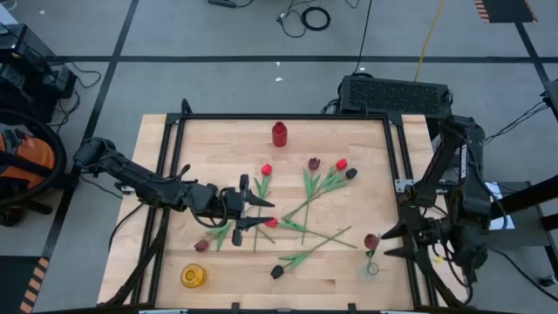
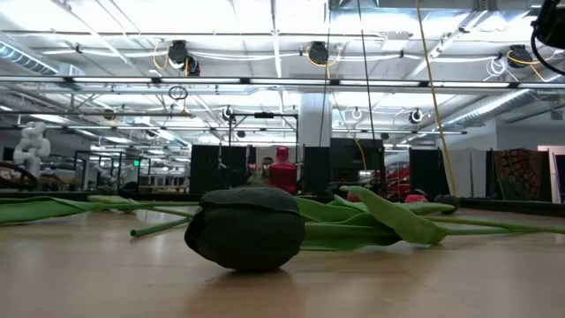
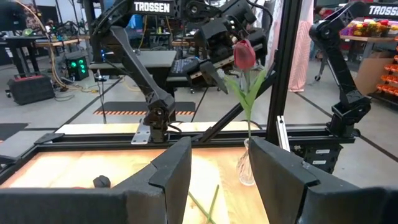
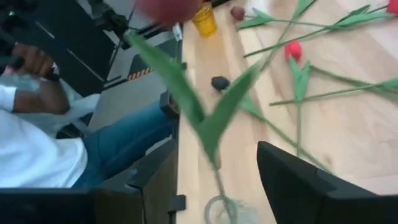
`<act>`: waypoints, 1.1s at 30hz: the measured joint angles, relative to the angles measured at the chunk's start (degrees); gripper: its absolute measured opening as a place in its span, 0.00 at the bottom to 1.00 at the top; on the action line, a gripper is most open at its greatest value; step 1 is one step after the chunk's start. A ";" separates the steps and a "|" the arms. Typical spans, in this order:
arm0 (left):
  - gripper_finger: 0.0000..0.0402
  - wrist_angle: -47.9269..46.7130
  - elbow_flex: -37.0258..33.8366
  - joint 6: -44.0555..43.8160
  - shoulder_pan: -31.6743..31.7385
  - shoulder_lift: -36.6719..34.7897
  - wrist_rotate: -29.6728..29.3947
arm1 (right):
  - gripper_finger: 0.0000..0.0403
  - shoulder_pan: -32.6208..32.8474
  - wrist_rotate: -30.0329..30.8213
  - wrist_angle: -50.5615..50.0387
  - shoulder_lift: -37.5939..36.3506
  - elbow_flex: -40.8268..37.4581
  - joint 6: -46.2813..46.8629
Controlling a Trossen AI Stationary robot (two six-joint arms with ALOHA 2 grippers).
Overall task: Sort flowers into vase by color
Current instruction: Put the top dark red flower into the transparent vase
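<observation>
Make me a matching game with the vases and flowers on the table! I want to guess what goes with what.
Things:
1. red vase
2. yellow vase
3. clear vase
4. black tulip

Descriptions:
A. holds a maroon tulip
B. lying flat at the near edge of the table
C. far edge, middle
D. near left corner, empty

Pairs: 1-C, 2-D, 3-A, 4-B

Flowers across the table, three vases around them
One vase (image 1: 279, 133) at the far edge, one (image 1: 193, 276) near left, one (image 1: 371, 266) near right holding a flower (image 1: 372, 241); loose tulips (image 1: 305, 202) between
</observation>
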 joint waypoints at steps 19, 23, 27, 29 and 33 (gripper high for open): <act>0.42 4.25 0.02 -0.20 0.04 2.39 -23.72 | 0.38 -9.21 9.48 -38.75 -6.51 0.00 26.80; 0.42 10.97 0.04 -1.85 1.67 7.07 -24.13 | 0.36 -11.91 13.77 -38.36 -5.75 0.00 25.07; 0.42 11.63 0.90 -10.17 4.86 12.73 -23.78 | 0.36 -13.73 14.83 -38.21 -4.04 0.00 22.97; 0.42 11.48 2.20 -12.58 6.14 15.60 -21.68 | 0.36 -14.28 15.18 -38.12 -3.22 0.00 22.35; 0.42 5.34 7.73 -15.53 7.77 20.45 -15.80 | 0.36 -15.12 15.07 -38.18 -2.96 0.00 20.85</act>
